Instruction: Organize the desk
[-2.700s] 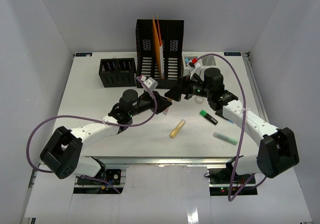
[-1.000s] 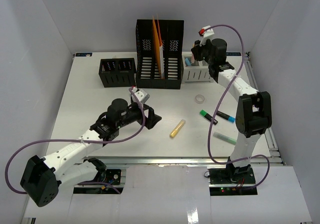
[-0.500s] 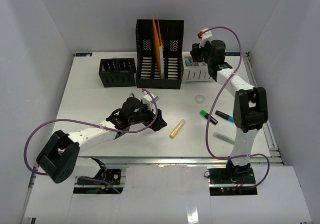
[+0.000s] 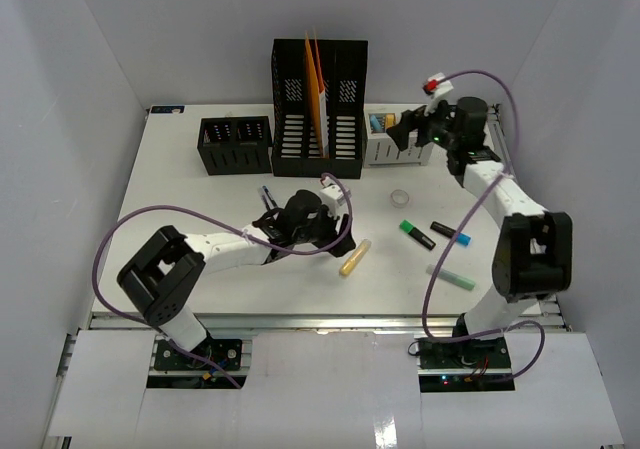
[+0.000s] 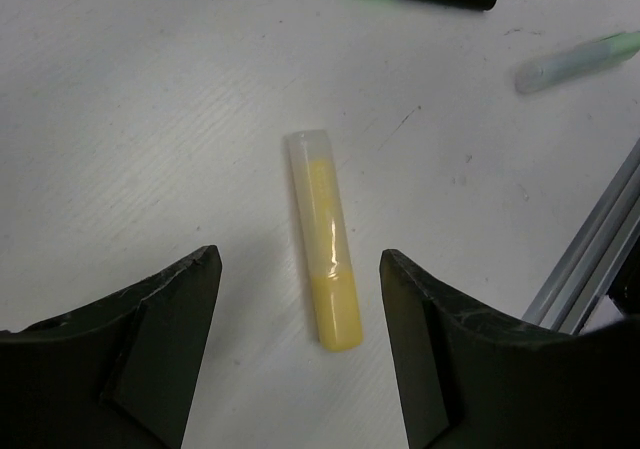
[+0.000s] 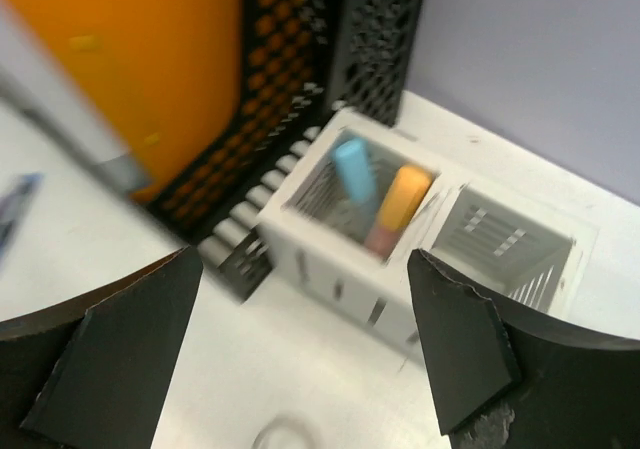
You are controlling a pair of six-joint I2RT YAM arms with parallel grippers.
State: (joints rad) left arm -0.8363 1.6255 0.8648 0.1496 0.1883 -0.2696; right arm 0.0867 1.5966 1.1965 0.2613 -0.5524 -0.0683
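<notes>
On the white desk lies a yellow highlighter with a clear cap. My left gripper is low over it. In the left wrist view the yellow highlighter lies between my open left gripper fingers, with a gap on each side. My right gripper hovers at the back right by the white organizer. The right wrist view shows my right gripper open and empty, facing the white organizer, which holds blue and orange items.
A black file holder with an orange folder and a black pen holder stand at the back. A tape ring, a green highlighter, a blue highlighter and a pale green marker lie at the right. A metal rail runs along the desk's near edge.
My left gripper has swung right to straddle the yellow highlighter and opened wider. My right gripper has stayed open and drawn back to the right of the white organizer.
</notes>
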